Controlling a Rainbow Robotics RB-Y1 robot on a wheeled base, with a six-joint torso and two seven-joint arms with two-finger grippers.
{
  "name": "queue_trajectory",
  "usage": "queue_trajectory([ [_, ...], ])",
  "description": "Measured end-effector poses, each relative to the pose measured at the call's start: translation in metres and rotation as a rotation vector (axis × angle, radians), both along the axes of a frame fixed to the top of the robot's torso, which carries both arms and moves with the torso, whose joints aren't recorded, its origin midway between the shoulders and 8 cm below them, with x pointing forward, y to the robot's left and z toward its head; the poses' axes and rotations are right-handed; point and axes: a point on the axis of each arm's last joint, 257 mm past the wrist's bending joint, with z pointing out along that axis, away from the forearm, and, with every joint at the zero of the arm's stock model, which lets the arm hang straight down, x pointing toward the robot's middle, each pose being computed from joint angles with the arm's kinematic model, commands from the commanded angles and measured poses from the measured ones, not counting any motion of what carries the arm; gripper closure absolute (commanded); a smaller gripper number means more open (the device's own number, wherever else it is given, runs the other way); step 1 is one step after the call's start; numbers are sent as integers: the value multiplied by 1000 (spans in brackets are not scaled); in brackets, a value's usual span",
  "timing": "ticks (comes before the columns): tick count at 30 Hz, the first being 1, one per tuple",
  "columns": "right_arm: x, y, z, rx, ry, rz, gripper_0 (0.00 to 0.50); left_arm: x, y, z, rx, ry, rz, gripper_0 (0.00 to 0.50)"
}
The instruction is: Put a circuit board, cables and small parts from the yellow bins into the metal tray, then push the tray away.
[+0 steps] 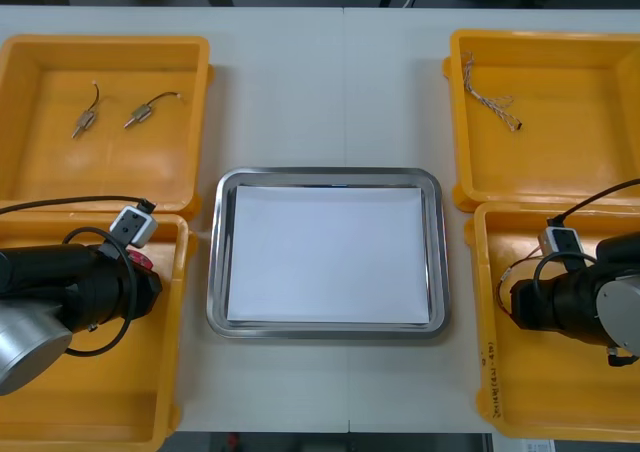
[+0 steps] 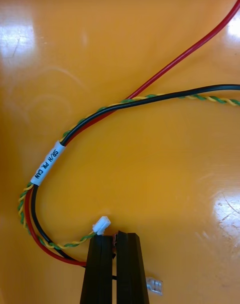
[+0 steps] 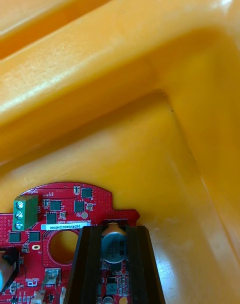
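Both grippers closed on parts, wrist views only.
Left gripper (image 3: 112, 231), near left bin (image 1: 100, 402), clamps red circuit board (image 3: 100, 199); right gripper (image 2: 115, 236), near right bin (image 1: 540, 392), pinches cable bundle (image 2: 107, 110), sleeve (image 2: 46, 162) reading "PW CAN".

On my feed the light table (image 1: 330, 82) carries 4 yellow bins: far left bin (image 1: 30, 162), near left bin (image 1: 130, 402), far right bin (image 1: 570, 172), near right bin (image 1: 540, 402). The metal tray (image 1: 214, 272) lies flat between the 2 pairs, white inside.
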Motion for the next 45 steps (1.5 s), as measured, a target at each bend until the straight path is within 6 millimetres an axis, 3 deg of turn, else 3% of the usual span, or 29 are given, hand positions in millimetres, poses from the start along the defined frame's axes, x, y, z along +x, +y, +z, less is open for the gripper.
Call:
queue_trajectory([
  [11,2,-14,10,5,-8,-7,500,-2,-3,-1,-24,3,-4,500],
  [16,-3,-25,16,9,13,-25,500,-10,8,-3,-27,20,12,500],
  [32,-13,-64,53,-60,15,-63,500,-52,47,-6,-27,53,51,500],
  [45,-16,-93,67,-94,3,-101,500,-81,55,-21,-65,58,55,500],
])
